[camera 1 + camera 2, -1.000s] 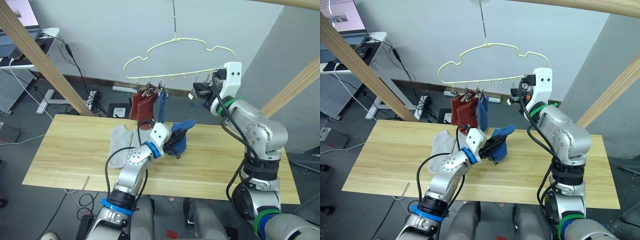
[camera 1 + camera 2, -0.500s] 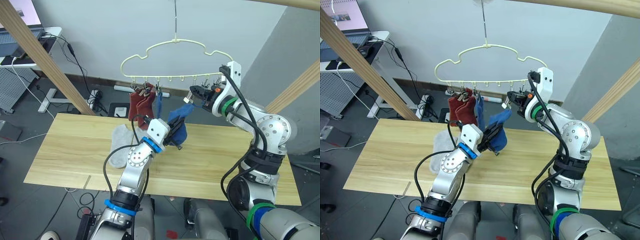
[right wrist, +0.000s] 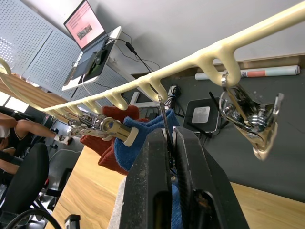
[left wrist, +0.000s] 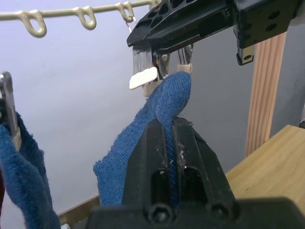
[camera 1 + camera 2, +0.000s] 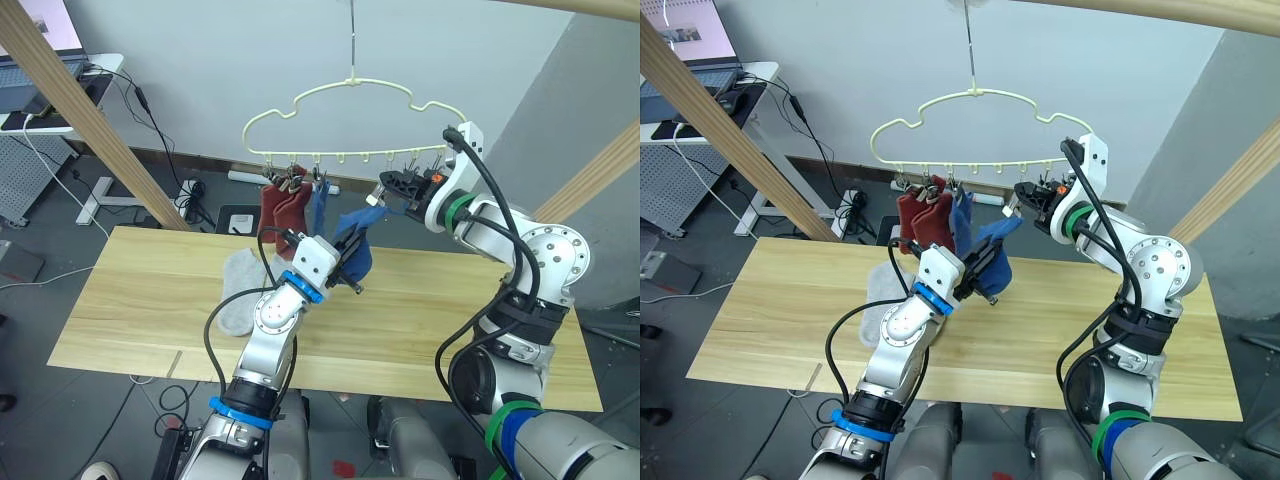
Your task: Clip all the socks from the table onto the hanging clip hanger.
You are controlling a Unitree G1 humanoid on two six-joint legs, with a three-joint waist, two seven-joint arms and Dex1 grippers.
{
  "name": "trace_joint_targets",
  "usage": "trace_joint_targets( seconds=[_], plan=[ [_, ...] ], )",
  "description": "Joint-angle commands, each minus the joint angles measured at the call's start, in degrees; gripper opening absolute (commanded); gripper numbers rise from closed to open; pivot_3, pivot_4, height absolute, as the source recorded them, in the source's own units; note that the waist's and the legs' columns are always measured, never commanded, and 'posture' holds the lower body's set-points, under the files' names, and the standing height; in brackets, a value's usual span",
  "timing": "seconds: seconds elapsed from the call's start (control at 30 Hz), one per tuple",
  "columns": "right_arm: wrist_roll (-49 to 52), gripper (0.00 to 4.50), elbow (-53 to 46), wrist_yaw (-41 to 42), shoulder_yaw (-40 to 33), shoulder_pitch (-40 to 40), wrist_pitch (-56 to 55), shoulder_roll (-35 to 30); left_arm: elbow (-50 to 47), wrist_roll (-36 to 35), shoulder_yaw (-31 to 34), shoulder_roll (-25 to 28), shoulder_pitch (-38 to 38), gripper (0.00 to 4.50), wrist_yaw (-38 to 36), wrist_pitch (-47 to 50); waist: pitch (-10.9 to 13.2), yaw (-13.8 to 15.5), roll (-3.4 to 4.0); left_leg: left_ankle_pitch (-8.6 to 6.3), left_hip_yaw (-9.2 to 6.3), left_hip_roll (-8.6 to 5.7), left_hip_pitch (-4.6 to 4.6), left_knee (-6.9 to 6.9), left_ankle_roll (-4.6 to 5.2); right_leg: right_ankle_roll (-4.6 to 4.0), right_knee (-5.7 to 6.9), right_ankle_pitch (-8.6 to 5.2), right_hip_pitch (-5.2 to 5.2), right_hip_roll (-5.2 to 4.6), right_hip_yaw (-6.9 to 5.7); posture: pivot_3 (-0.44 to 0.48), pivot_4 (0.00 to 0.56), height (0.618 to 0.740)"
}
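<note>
Under the clip hanger (image 5: 350, 120), left fingers (image 4: 159, 157) pinch an unlabelled blue sock (image 5: 354, 240).

We count two rust red socks (image 5: 283, 208) and two blue socks (image 5: 352, 238) at one clip hanger (image 5: 350, 85), plus two grey socks (image 5: 238, 288) on one bench (image 5: 130, 300)

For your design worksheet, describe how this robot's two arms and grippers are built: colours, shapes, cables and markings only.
Both arms are silver-grey metal with rounded joint housings and loose black cables looping alongside. The left arm has blue bands at the wrist and near its base; the right arm has green bands. Each wrist ends in a white block. The left gripper and right gripper have thick, flat black fingers.
</note>
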Motion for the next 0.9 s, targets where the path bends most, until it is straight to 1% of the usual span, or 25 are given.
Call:
trace_joint_targets(
  seconds=[0.03, 0.23, 0.37, 0.57, 0.73, 0.83, 0.9],
  plan=[
    [-2.43, 0.00, 3.27, -3.41, -1.93, 2.33, 2.05, -1.23, -2.86, 0.97, -0.76, 0.02, 1.11, 0.03, 0.95, -2.35, 0.00, 0.02, 0.00, 0.00, 0.00, 0.00, 0.00, 0.00, 0.00, 0.00, -0.01, 0.00, 0.00, 0.00, 0.00, 0.133, 0.321, 0.740],
    [-1.49, 0.00, 3.12, -4.49, -3.60, 1.85, 3.79, 0.10, -2.62, 2.49, -0.88, -0.17, 0.68, 0.03, 2.71, -4.51, 0.00, 0.07, 0.00, 0.00, 0.00, 0.00, -0.01, 0.00, 0.00, 0.00, -0.02, 0.00, 0.00, 0.00, 0.00, 0.133, 0.322, 0.740],
    [-0.95, 0.00, 2.00, -5.56, -5.95, 1.25, 6.62, 2.18, -1.17, 3.43, -0.85, -0.24, -0.46, 0.03, 3.75, -5.89, 0.00, 0.07, 0.00, 0.00, 0.00, 0.00, 0.00, -0.02, 0.00, 0.00, -0.02, 0.00, 0.00, 0.00, -0.01, 0.132, 0.321, 0.740],
    [-1.26, 0.00, 1.15, -5.96, -7.33, 0.80, 8.49, 3.66, -0.30, 3.76, -1.10, -0.29, -1.08, 0.03, 4.17, -6.69, 0.00, 0.07, 0.00, 0.00, 0.00, 0.00, -0.02, -0.03, 0.00, 0.00, -0.08, 0.00, 0.00, 0.00, -0.01, 0.130, 0.316, 0.740],
    [-1.15, 0.00, 0.09, -5.38, -6.92, 0.96, 9.54, 4.04, -0.13, 3.57, -1.43, -0.44, -1.18, 0.03, 3.86, -6.91, -0.01, 0.06, 0.00, 0.00, 0.00, 0.00, -0.02, -0.08, 0.00, 0.00, -0.10, 0.00, -0.01, 0.00, -0.02, 0.127, 0.310, 0.740],
    [-0.98, 0.89, -0.53, -5.04, -6.85, 1.24, 9.83, 4.17, -0.19, 3.53, -1.70, -0.59, -1.24, 0.00, 3.79, -6.87, -0.01, 0.04, 0.00, 0.00, 0.00, 0.00, -0.03, -0.08, 0.00, 0.00, -0.12, 0.00, 0.00, 0.00, -0.01, 0.126, 0.307, 0.740],
    [-0.52, 1.69, -1.00, -4.67, -7.24, 1.28, 10.15, 4.44, -0.36, 3.33, -1.93, -0.55, -1.14, 0.00, 3.62, -6.68, 0.00, 0.01, 0.00, 0.00, 0.01, 0.00, -0.04, -0.10, 0.00, 0.00, -0.12, 0.00, -0.02, 0.00, -0.01, 0.125, 0.303, 0.740]
  ],
)
